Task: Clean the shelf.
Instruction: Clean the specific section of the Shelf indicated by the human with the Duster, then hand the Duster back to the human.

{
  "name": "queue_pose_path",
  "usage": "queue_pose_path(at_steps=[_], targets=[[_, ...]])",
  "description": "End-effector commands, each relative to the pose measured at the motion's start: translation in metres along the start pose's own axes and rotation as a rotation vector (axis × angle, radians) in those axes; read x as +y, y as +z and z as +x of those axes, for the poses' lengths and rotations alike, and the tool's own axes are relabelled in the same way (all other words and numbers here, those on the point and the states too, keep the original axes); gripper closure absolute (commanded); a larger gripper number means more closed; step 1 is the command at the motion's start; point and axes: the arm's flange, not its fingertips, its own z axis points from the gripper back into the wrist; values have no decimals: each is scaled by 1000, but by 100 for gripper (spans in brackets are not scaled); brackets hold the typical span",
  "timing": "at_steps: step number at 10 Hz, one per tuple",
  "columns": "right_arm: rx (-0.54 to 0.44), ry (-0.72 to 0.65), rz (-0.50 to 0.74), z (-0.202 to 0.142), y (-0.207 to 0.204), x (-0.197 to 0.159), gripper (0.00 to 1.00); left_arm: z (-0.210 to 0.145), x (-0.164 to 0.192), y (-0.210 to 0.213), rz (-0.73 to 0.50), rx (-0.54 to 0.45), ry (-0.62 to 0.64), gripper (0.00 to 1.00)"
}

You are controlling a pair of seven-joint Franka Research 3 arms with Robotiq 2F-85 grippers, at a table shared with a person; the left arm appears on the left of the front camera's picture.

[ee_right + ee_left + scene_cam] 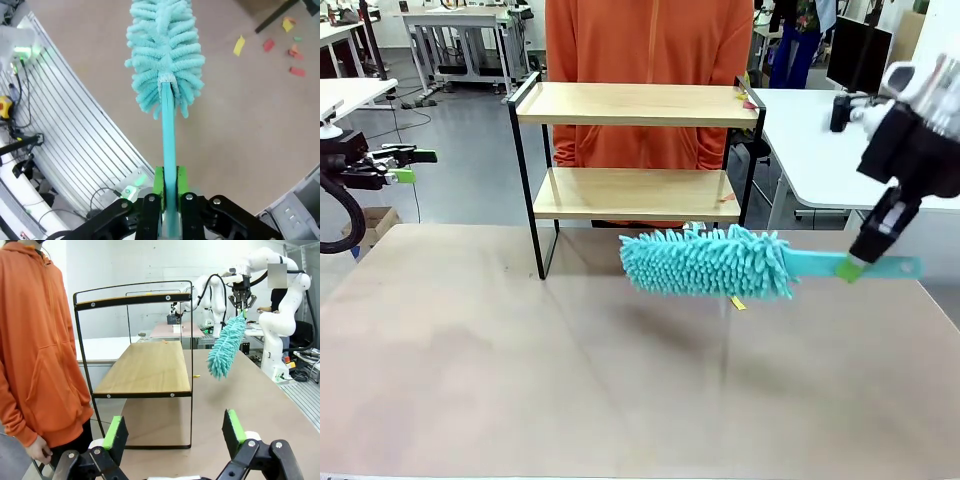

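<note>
At twelve o'clock on the tabletop (470,370) stands the shelf (635,105). At three o'clock, the right gripper (850,268) has its fingers clamped on a teal duster (710,262). At nine o'clock, left gripper (405,165) fingers spread, empty.

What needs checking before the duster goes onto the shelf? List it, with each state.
1. Right hand shut on the duster handle: ok, pads clamp it on both sides.
2. Duster clear of the shelf: ok, it hangs in front of the shelf, above the table.
3. Top board free of objects: not ok, small scraps lie at its right end.
4. Lower board: not ok, a small scrap sits near its right end.
5. Left hand out of the way: ok, open, off to the left of the shelf.
6. Person clear: cannot tell, they stand right behind the shelf.
</note>
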Motion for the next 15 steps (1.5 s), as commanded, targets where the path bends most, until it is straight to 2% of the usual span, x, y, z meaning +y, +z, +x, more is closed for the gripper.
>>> queue_pose_path(at_steps=[1,3,4,15], targets=[[13,60,-15,-12,2,-7,87,3,-1,-1,2,3,-16,0],[35,65,35,-8,5,-9,87,3,-1,-1,2,3,-16,0],[36,26,-10,-8,-6,-6,87,3,-1,-1,2,3,-16,0],[36,26,-10,-8,-6,-6,87,3,-1,-1,2,3,-16,0]])
